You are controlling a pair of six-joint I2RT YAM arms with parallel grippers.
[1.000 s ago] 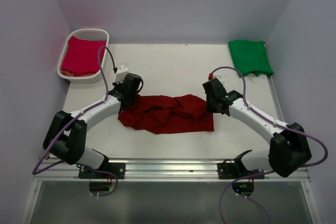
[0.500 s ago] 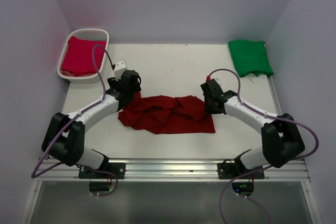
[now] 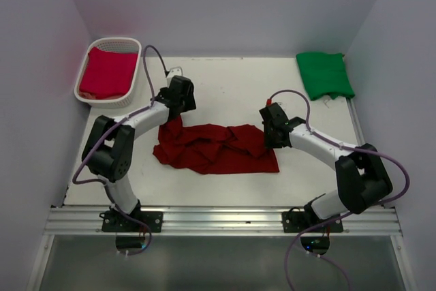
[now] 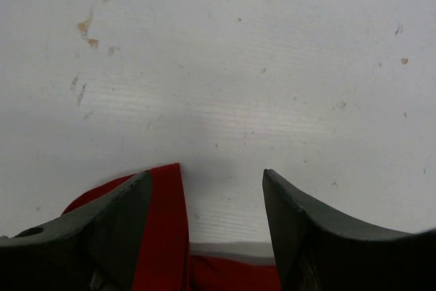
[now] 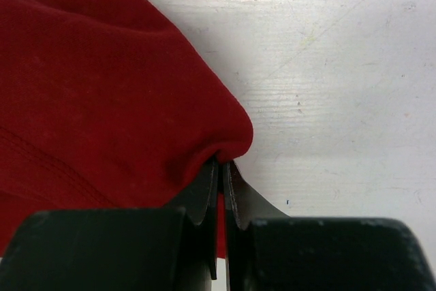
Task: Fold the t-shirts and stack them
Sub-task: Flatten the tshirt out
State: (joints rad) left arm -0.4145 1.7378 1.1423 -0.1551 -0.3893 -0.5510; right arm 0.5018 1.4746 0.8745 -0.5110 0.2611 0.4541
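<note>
Compared with a second ago, the left hand [image 3: 176, 103] has let go of the dark maroon t-shirt [image 3: 218, 148]. It has moved toward the far side of the counter [image 3: 231, 80], and its elbow has swung in close to the base. In the left wrist view its fingers [image 4: 116, 226] stand apart. A strip of maroon cloth [image 4: 163, 236] runs up just beside the left finger, and the rest of that view is mostly bare counter. The shirt's far-left corner, gripped earlier, now ends in a small peak pointing at that hand.

The right hand [image 3: 271, 133] has shifted only slightly to the left. It stays clenched on a bunched fold [image 5: 225, 138] at the shirt's right edge, and its jaws meet on the cloth in the right wrist view.

The maroon shirt lies crumpled across the middle of the counter between the two arms, much as before. The bright green t-shirt [image 3: 324, 74] remains folded at the far right corner. The pinkish crimson t-shirt [image 3: 107, 73] remains inside the white lattice basket [image 3: 114, 43] at the far left.

From above, both hands' fingertips are hidden under their wrists. The maroon shirt's collar and sleeves cannot be made out among the folds. Both wrist views cut off most of the shirt, and I cannot tell whether the cloth strip touches the left finger.
</note>
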